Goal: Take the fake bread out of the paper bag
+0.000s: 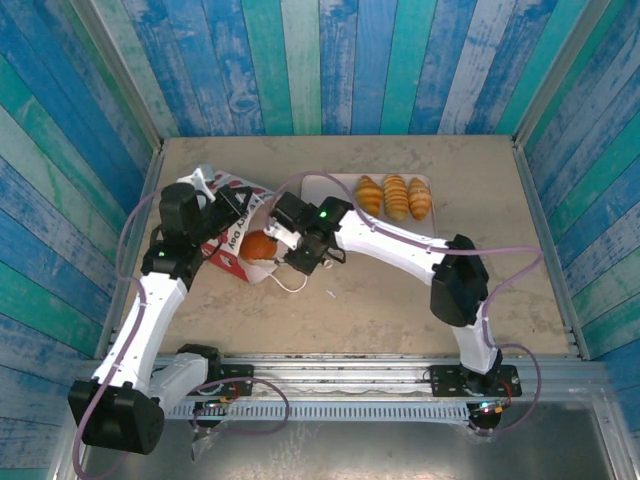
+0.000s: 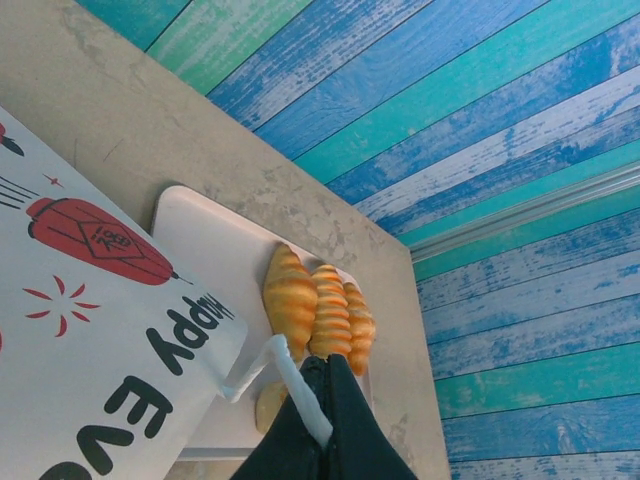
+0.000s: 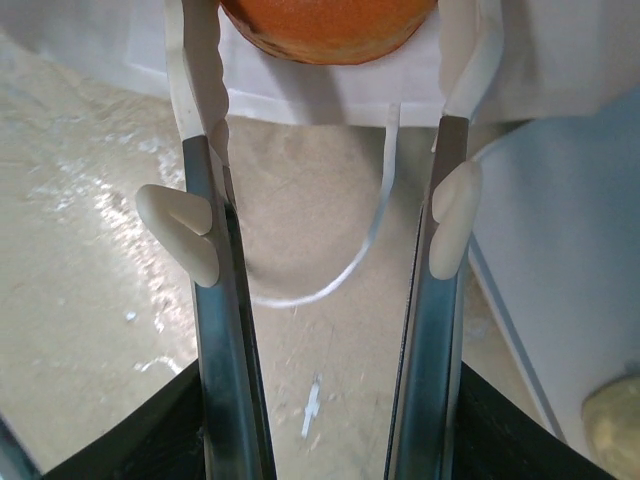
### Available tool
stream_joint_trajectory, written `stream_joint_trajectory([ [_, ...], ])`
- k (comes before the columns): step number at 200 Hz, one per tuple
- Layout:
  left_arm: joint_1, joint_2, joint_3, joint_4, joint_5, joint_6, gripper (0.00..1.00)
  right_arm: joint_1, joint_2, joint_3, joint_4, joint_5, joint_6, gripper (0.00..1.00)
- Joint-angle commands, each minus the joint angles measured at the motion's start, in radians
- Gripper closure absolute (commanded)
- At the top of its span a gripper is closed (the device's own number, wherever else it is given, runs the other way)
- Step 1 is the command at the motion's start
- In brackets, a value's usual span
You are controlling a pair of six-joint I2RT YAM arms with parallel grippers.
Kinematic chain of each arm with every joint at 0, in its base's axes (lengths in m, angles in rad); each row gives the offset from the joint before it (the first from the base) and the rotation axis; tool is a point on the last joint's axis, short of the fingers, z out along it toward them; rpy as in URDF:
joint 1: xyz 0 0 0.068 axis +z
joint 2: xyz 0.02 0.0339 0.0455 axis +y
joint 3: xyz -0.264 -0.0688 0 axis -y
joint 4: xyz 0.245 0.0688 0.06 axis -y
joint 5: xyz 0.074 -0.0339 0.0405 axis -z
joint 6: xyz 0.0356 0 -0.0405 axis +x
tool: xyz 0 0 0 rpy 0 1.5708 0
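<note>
At the mouth of the paper bag (image 1: 228, 238), on the left half of the counter (image 1: 380, 300), sat an orange round bun (image 1: 260, 245). The right pincer (image 3: 325, 60) straddled it, jaws roughly half apart (whether they pressed on it I could not tell). The left pincer (image 2: 322, 375) was closed tight on the bag's white handle (image 2: 288, 368). Three croissants (image 1: 396, 197) lay side by side on the pale tray (image 1: 325, 185) beyond.

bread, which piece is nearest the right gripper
The round orange bun at the mouth of the bag, between the fingers of the right gripper; the three croissants lie away on the tray.
</note>
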Motion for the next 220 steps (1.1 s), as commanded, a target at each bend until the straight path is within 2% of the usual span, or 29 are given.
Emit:
stream_joint_trajectory([
  [1,-0.012,0.014,-0.016,0.076,0.017,-0.031,1.0,-0.016,-0.097,-0.043,-0.01,-0.021,0.008,0.46],
  [87,-0.048,0.055,-0.015,0.144,0.004,-0.077,1.0,-0.098,-0.325,-0.225,0.001,-0.079,0.074,0.46],
  [160,-0.057,0.056,-0.012,0.139,-0.013,-0.068,1.0,-0.245,-0.555,-0.414,0.004,-0.098,0.142,0.47],
  [218,-0.057,0.064,-0.005,0.145,-0.016,-0.063,1.0,-0.393,-0.712,-0.545,-0.003,-0.08,0.187,0.47],
  [220,-0.057,0.065,-0.003,0.144,-0.015,-0.062,1.0,-0.419,-0.716,-0.548,-0.005,-0.08,0.189,0.47],
])
